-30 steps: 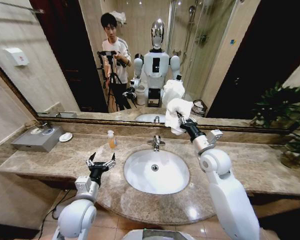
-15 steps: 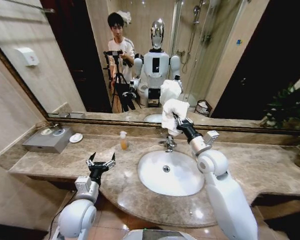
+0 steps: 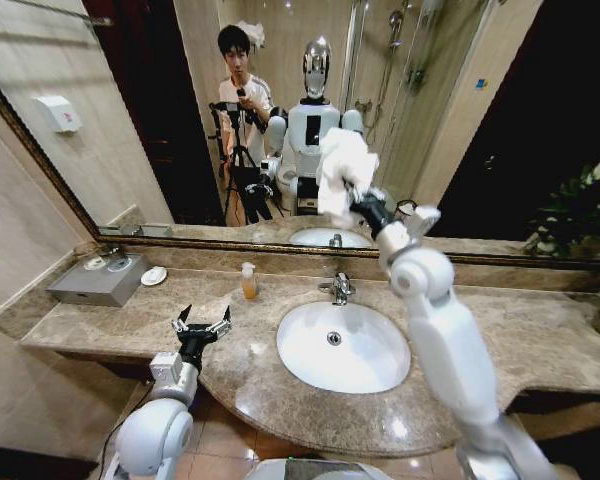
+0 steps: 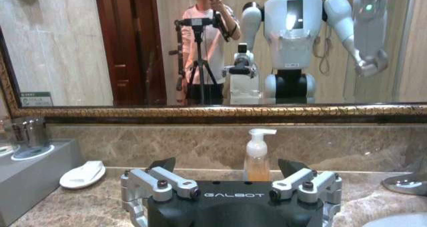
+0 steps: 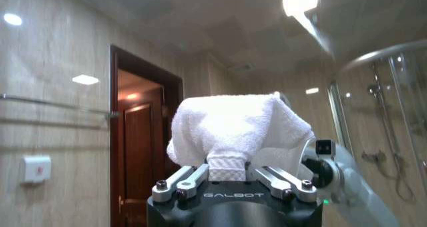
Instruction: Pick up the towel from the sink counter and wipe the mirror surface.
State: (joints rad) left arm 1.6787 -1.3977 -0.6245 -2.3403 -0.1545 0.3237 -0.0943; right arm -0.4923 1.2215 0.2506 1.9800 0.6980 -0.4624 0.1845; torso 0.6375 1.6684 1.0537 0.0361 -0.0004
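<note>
My left gripper (image 4: 227, 168) hangs over the bench (image 4: 100, 207), fingers (image 4: 162, 165) spread apart and holding nothing. Ahead stands a soap dispenser (image 4: 257, 154) below the mirror (image 4: 200, 47); a white soap dish (image 4: 82, 174) lies beside a grey box (image 4: 30, 169).

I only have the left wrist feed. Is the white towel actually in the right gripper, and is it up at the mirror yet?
Observer: Yes. The right gripper is shut on the white terry towel, pinching its woven hem.
Operator: Where is it relative to the mirror?
Observer: In the head view the towel is raised in front of the large bronze-framed wall mirror, above the chrome faucet. I cannot tell whether it touches the glass.
Operator: And my left gripper?
Observer: The left gripper is open, hovering low over the front edge of the brown mottled marble sink counter, left of the oval white basin.
</note>
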